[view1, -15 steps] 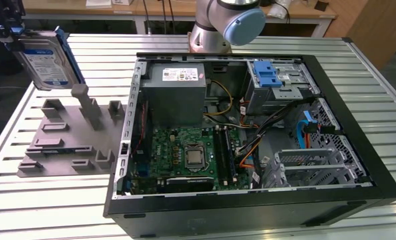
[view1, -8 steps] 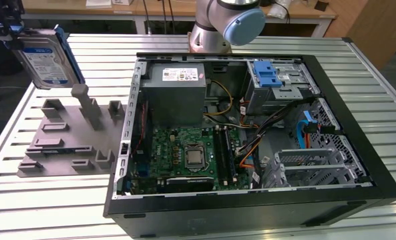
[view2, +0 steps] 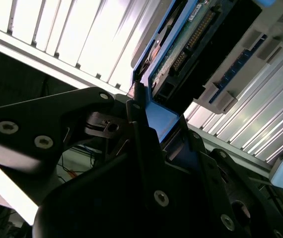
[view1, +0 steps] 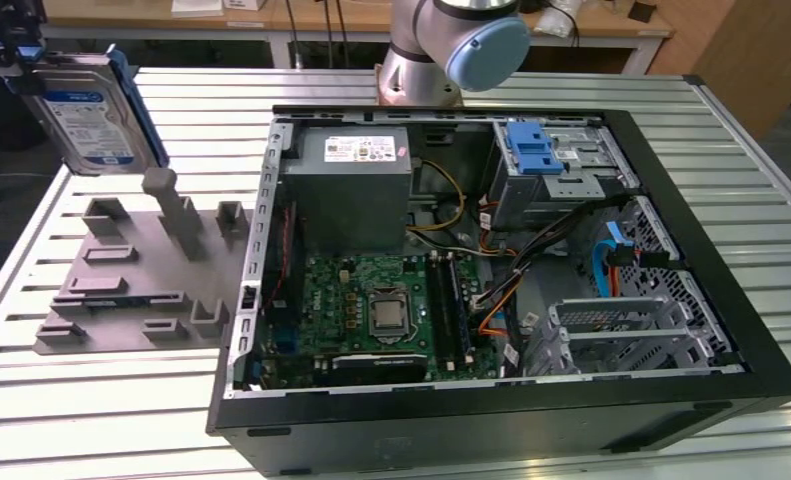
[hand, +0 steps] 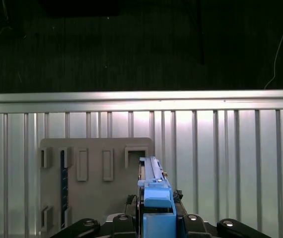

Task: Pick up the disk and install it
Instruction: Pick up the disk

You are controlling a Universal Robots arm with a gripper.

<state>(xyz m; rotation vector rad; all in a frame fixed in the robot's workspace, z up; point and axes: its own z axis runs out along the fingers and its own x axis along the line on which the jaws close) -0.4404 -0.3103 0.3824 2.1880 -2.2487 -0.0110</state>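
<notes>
Exterior view: flat silver blue-framed disk (view1: 91,118) above a corner of the metal desk (view1: 102,420); jaws clench its frame edge; likely rigid, hefty, fragile.

Even overhead light in the exterior view, soft sheen on the desk (view1: 102,420), computer case (view1: 475,420) interior mildly shadowed, blown-out glare off the slats in the second wrist view, gripper (view2: 149,116) holding the disk (view2: 181,54) a near-black silhouette, dark background beyond the desk in the first wrist view

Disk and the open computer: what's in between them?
In the exterior view, the grey holder tray and bare slatted table lie between the disk and the computer case.
</notes>
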